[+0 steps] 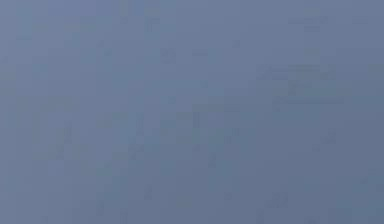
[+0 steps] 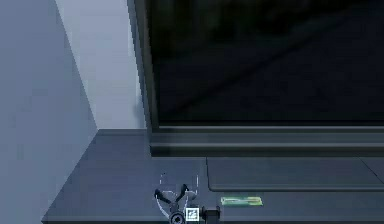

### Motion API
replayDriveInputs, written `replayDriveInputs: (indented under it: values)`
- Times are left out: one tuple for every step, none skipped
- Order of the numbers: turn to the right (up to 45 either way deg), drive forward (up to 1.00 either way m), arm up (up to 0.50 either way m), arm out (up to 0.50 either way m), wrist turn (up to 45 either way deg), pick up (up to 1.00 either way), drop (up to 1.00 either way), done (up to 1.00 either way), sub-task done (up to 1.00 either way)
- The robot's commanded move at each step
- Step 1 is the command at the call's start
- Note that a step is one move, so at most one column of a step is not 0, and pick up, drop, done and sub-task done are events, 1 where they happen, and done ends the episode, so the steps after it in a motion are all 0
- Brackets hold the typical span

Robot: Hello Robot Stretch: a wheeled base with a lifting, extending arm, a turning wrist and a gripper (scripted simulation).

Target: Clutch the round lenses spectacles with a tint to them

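Plain blue-grey wall [image 1: 190,110] ahead. To the side, big dark pane [image 2: 260,60] in a grey frame [image 2: 260,135] above a dark grey tabletop [image 2: 110,170].

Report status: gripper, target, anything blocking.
Gripper at dark grey tabletop; cannot tell if holding anything. Small flat yellow-green strip right of it in arm side view, too small to name. Big black screen stands behind.

A big dark screen [image 2: 260,65] stands at the back of a grey counter [image 2: 110,170] beside a pale wall [image 2: 100,60]. Near the bottom edge is the claw [image 2: 173,192], with a small tan strip [image 2: 242,201] lying just right of it.
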Motion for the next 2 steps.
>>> replayDriveInputs:
  values:
    - [0.0,0.0,0.1,0.0,0.0,0.0,0.0,0.0,0.0]
    - [0.0,0.0,0.0,0.0,0.0,0.0,0.0,1.0,0.0]
